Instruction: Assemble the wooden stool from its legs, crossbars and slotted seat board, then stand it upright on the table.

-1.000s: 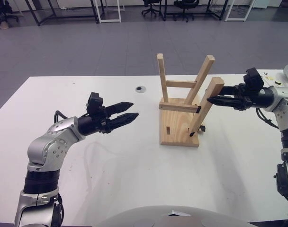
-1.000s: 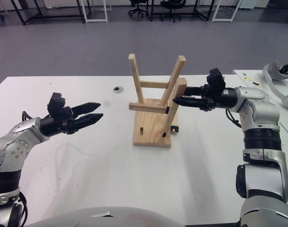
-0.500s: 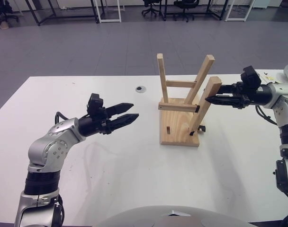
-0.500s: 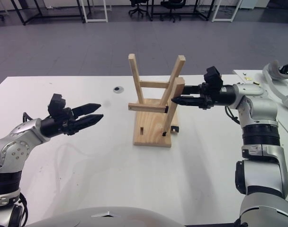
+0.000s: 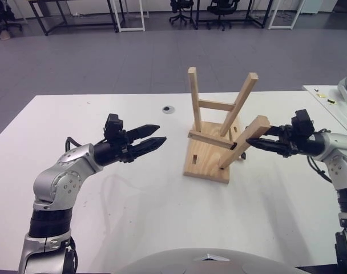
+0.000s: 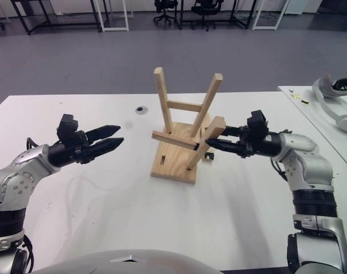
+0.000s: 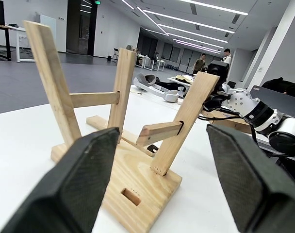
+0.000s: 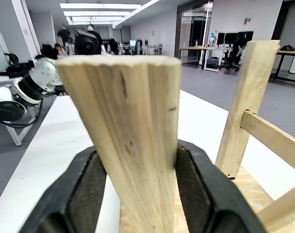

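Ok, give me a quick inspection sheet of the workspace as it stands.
Surface: white table, one round port.
Job's things: stool upside down on its seat board; three legs and two crossbars fitted.
Clutter: small black piece beside the seat board; headset on the next table.
Grippers: left gripper open, in the air left of the stool; right gripper shut on the tilted leg.
Cables: black cable at the left forearm.
Surroundings: grey floor, office chairs.

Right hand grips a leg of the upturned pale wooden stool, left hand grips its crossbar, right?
No: the left hand hangs open, apart from the upturned pale wooden stool, per the left eye view. The right hand does grip a leg.
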`<state>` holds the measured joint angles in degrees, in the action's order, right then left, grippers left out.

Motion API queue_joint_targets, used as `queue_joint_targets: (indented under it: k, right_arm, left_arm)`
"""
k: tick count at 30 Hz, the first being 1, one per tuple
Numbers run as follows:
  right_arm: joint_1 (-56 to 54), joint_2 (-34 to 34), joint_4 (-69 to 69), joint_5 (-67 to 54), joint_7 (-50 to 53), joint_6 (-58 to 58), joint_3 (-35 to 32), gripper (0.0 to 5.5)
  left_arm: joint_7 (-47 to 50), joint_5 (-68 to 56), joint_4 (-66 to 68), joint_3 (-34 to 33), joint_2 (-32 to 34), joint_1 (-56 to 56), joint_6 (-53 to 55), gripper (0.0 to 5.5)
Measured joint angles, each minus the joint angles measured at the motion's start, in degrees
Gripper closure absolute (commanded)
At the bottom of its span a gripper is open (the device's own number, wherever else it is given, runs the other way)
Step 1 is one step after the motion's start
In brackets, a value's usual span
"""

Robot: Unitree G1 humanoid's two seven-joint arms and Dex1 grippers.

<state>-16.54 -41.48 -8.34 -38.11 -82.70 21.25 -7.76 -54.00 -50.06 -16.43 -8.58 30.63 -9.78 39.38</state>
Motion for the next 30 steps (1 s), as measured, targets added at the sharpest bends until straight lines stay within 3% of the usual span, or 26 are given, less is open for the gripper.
queue_joint_targets:
  k: [9, 14, 19, 21, 24, 30]
  right_arm:
    - [-0.1, -0.4, -0.4, -0.2, 1.1, -3.6, 1.9, 3.43]
    - [1.4, 0.2, 2.6, -0.1, 6.7, -8.0, 3.9, 3.43]
    - [-1.0, -0.8, 1.7, -0.1, 10.7, -5.0, 6.0, 3.43]
    - [-1.8, -1.5, 0.4, 0.2, 10.7, -4.0, 6.7, 2.97]
    - [4.2, -2.7, -6.6, 8.6, 10.4, 1.6, 13.2, 2.32]
    - [-1.6, -4.2, -7.2, 11.6, 8.1, 0.2, 12.3, 1.45]
  left_arm:
    - [2.6, -1.0, -1.3, 0.0, -0.9, 0.0, 0.2, 2.19]
    - [4.5, -1.0, -2.0, 0.0, -1.9, 0.3, -0.1, 2.19]
    - [5.5, -1.0, -2.0, 0.0, -3.0, 1.6, -0.9, 2.19]
    - [5.6, -1.0, -2.0, 0.0, -3.2, 2.0, -1.3, 2.19]
    - [6.0, -0.9, -2.3, 0.0, -3.5, 2.4, -2.4, 2.19]
    - [6.0, -0.8, -2.3, 0.2, -3.7, 3.0, -3.5, 2.19]
